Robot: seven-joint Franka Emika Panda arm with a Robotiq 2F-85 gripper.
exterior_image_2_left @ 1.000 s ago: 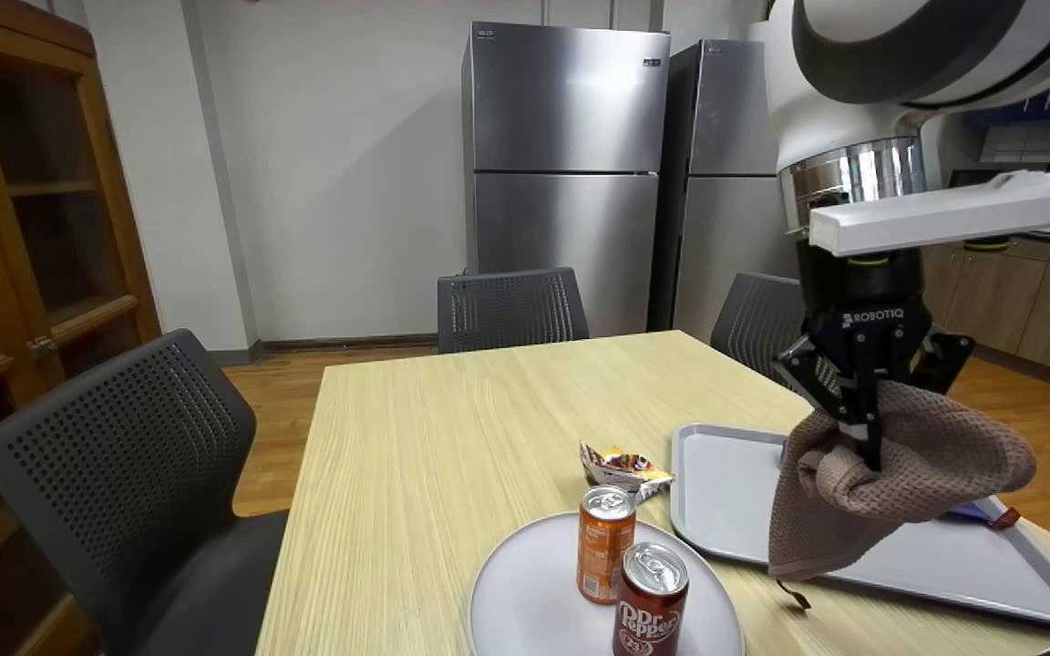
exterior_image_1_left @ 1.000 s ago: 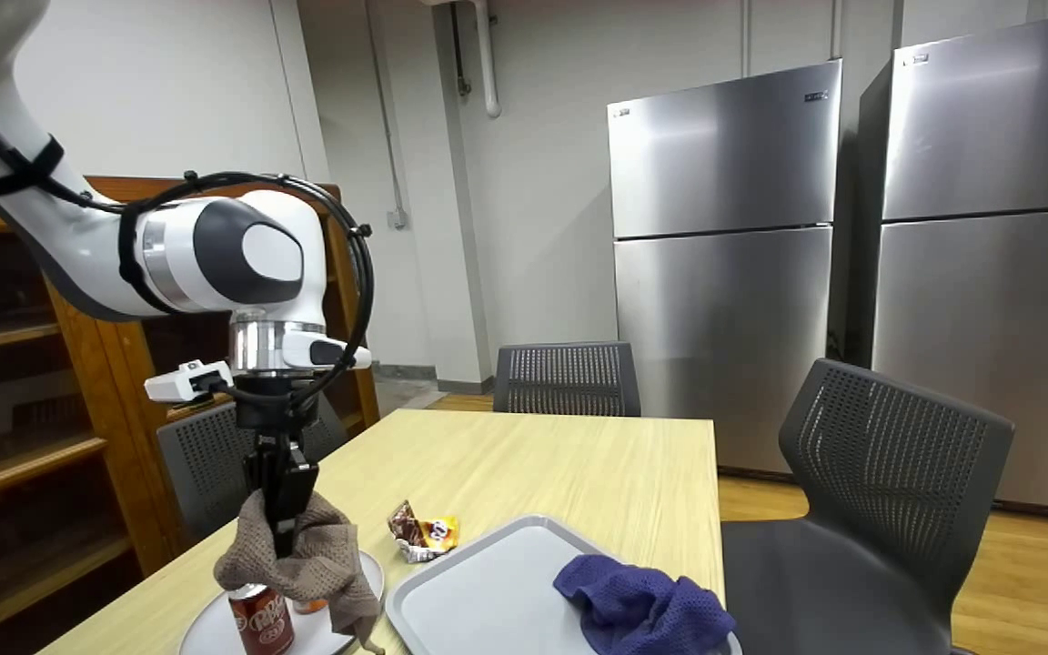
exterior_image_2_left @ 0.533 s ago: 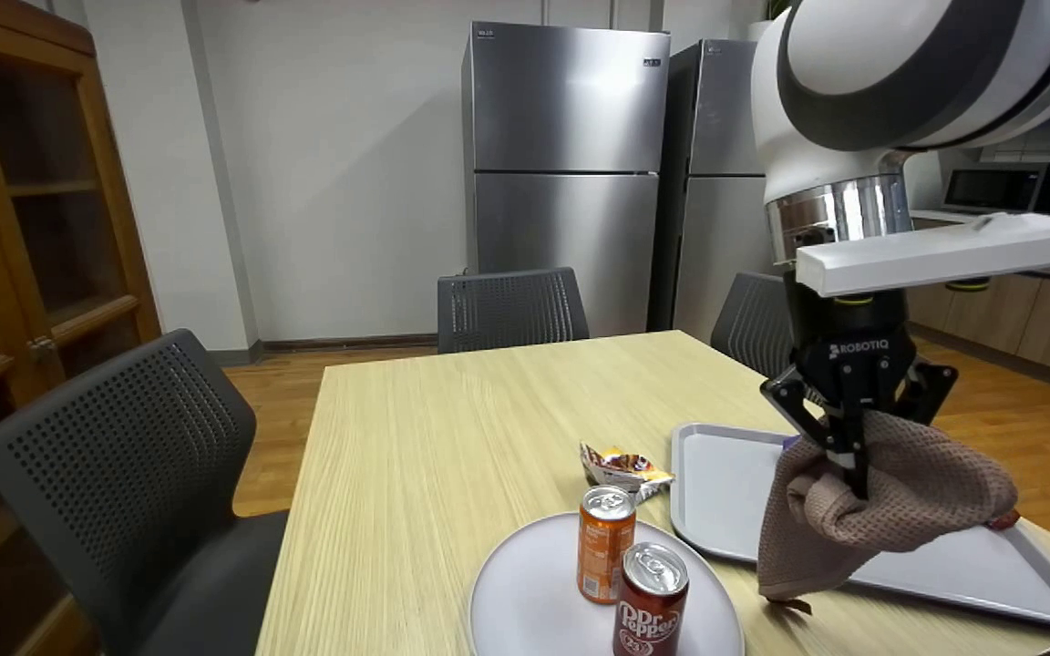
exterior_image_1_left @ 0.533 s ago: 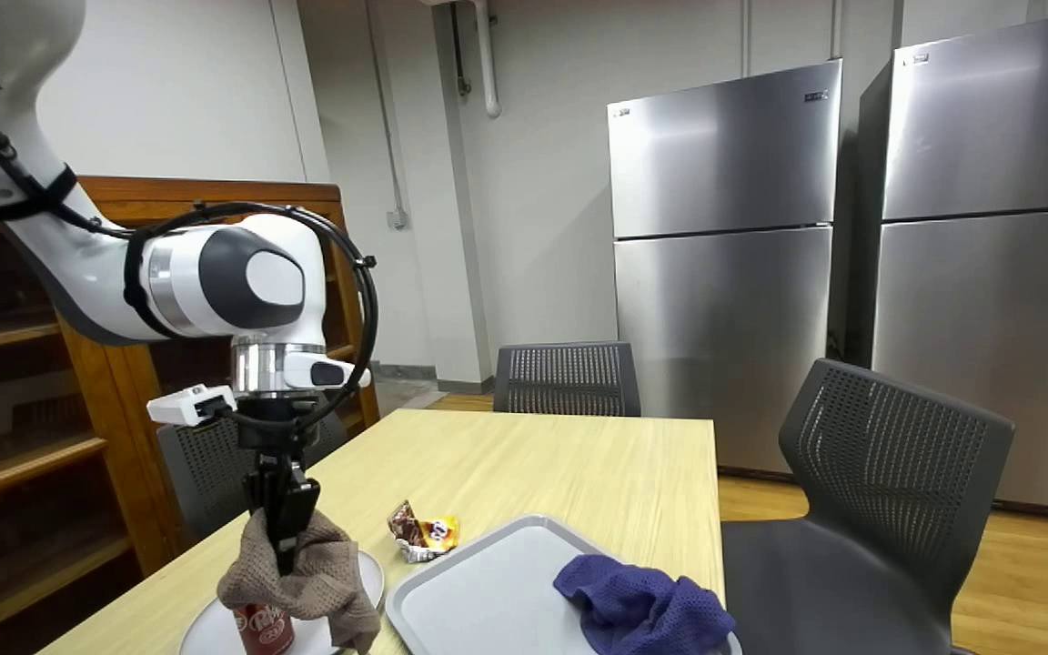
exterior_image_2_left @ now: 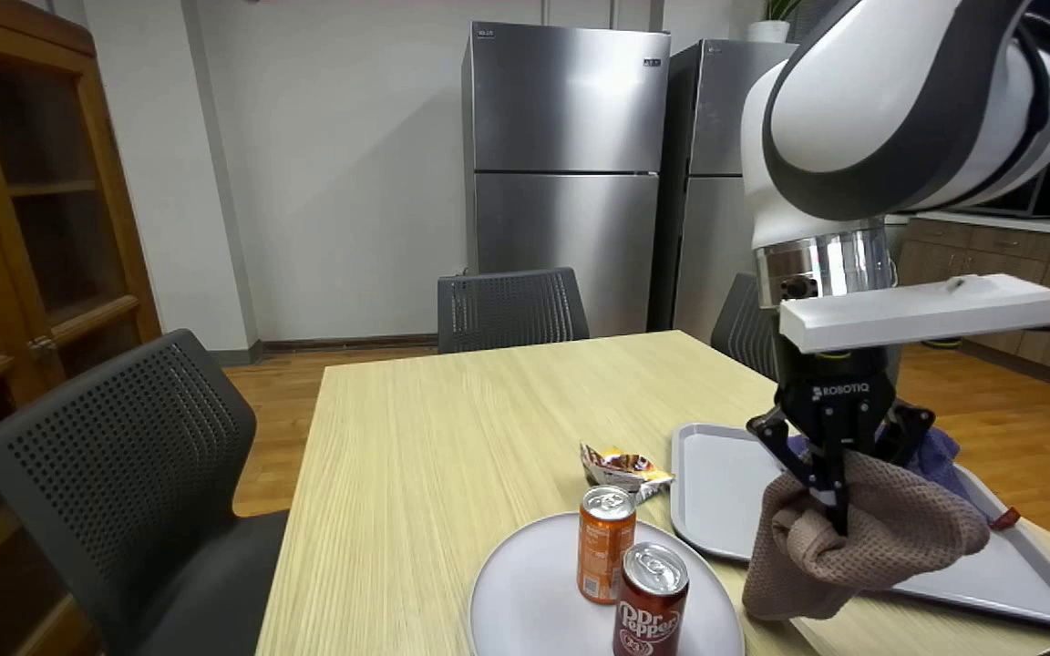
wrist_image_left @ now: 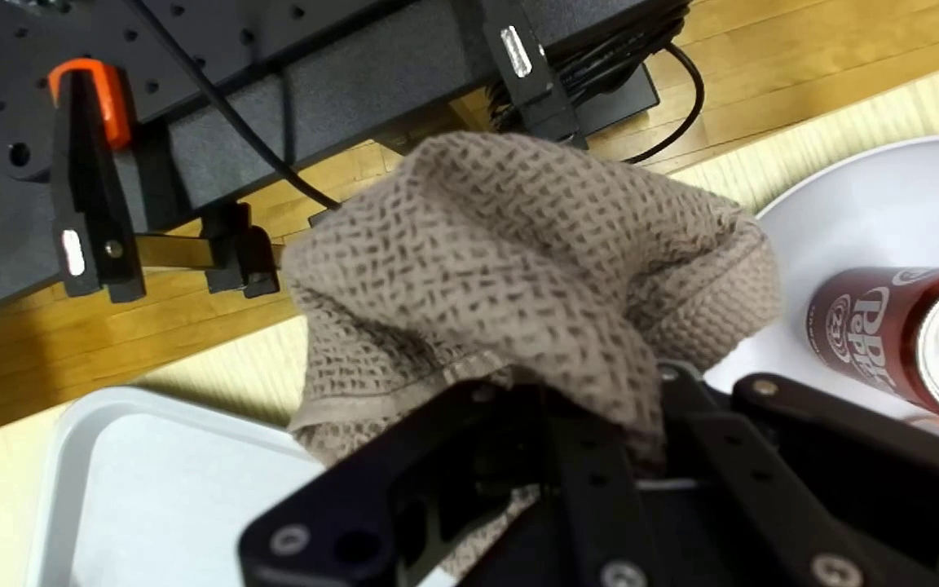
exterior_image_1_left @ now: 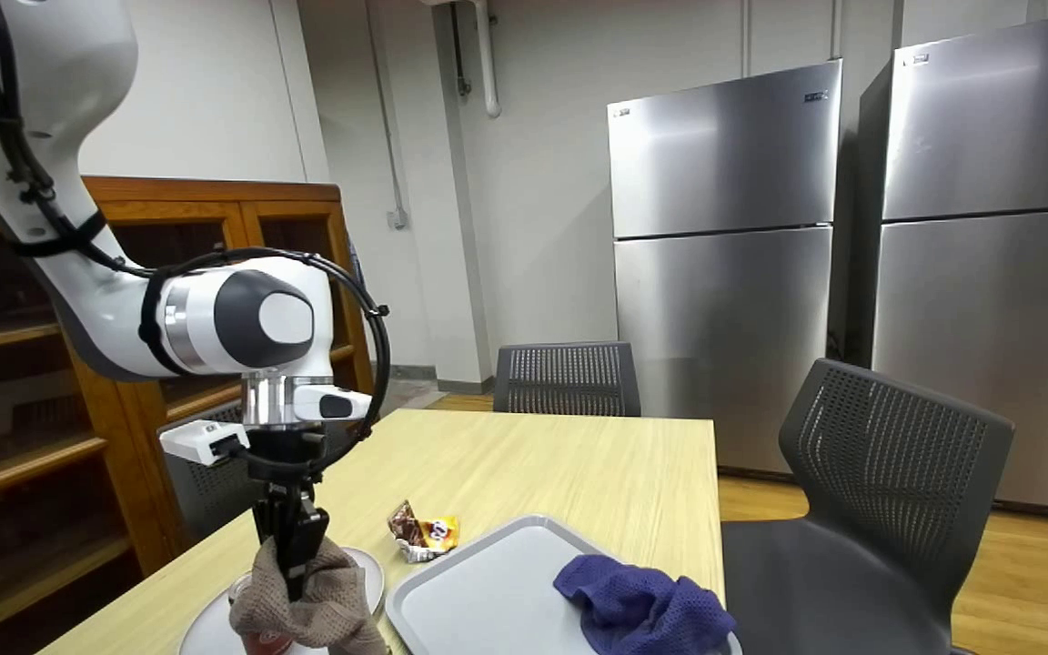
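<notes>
Evidently the pick-up is done: I have the gripper (exterior_image_2_left: 837, 521) clamped on the brown cloth (exterior_image_2_left: 908, 528), which hangs bunched, in the wrist view between the plate (exterior_image_2_left: 525, 592) and the tray (exterior_image_2_left: 725, 492). Whether it touches the table (exterior_image_2_left: 452, 437) I can't tell. The release, I judge, remains. The plate bears an orange can (exterior_image_2_left: 605, 551) and a Dr Pepper can (exterior_image_2_left: 647, 612), both upright; a crumpled purple cloth (exterior_image_1_left: 642, 605) lies in the tray.

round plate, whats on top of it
An upright orange can and an upright Dr Pepper can. In an exterior view, the brown cloth covers much of the plate, hiding the orange can.
</notes>
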